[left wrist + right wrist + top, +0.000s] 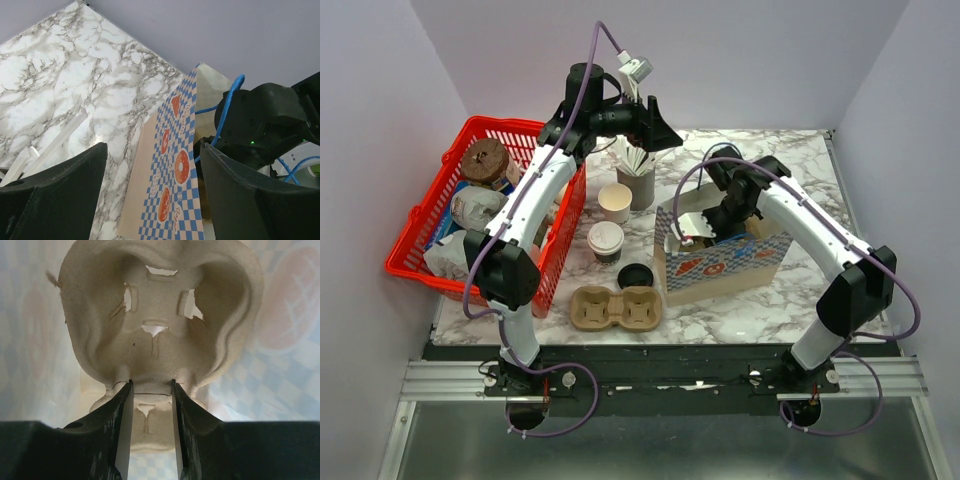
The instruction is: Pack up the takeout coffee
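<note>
R hand [151, 384] pinches moulded pulp carrier [100, 325] (in checkered paper bag [280, 380]); L hand [152, 147] wide, empty.

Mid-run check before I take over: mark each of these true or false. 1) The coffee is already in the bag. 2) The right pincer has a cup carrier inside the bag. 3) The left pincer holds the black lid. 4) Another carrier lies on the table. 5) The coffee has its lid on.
1) False. The takeout coffee stands on the table, left of the paper bag.
2) True. The right pincer is clamped on the middle tab of a pulp cup carrier inside the bag.
3) False. The left pincer is open and empty; the black lid lies on the table.
4) True. A second carrier lies near the front edge.
5) True. Its white lid is on.
</note>
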Available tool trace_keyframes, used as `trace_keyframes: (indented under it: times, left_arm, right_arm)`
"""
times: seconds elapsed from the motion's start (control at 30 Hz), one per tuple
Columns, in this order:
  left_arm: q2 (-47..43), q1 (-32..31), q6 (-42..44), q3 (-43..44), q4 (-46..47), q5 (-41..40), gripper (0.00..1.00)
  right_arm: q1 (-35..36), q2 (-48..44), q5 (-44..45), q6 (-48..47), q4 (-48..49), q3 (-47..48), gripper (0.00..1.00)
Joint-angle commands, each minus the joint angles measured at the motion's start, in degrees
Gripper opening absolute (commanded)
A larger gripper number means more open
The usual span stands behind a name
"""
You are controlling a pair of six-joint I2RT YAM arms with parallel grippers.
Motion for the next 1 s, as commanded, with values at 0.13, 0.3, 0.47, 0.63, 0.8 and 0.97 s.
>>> trace_keyframes:
  times: [0.13,0.3,0.47,0.63,0.8,0.97]
  left_arm:
    - [-3.53,0.33,0.48,-1.8,0.04,0.43,0.83]
    - [-4.06,0.33,0.83,-2.33,-0.05,0.25,0.83]
    - [-4.06,0.24,0.57,-2.33,0.04,0.25,0.83]
    - [-3.97,0.24,-0.14,-2.24,0.57,0.34,0.83]
    - [-3.71,0.24,-0.05,-1.45,0.66,0.69,0.83]
    - [-3.18,0.16,0.12,-1.36,0.83,1.31,0.83]
  right_arm:
    - [0.63,-0.44,3.54,-0.62,-7.1,-8.46,0.09]
    - [0.63,-2.21,2.68,-0.45,-3.68,-11.28,0.26]
    - [0.63,-2.56,2.67,1.22,-2.35,-10.32,0.42]
    - [0.63,-4.05,2.67,2.45,-2.96,-8.91,0.56]
    - [0.63,-6.07,2.15,5.35,-4.37,-4.88,0.66]
    - [0.63,-9.85,-0.66,10.71,-4.98,-0.57,0.9]
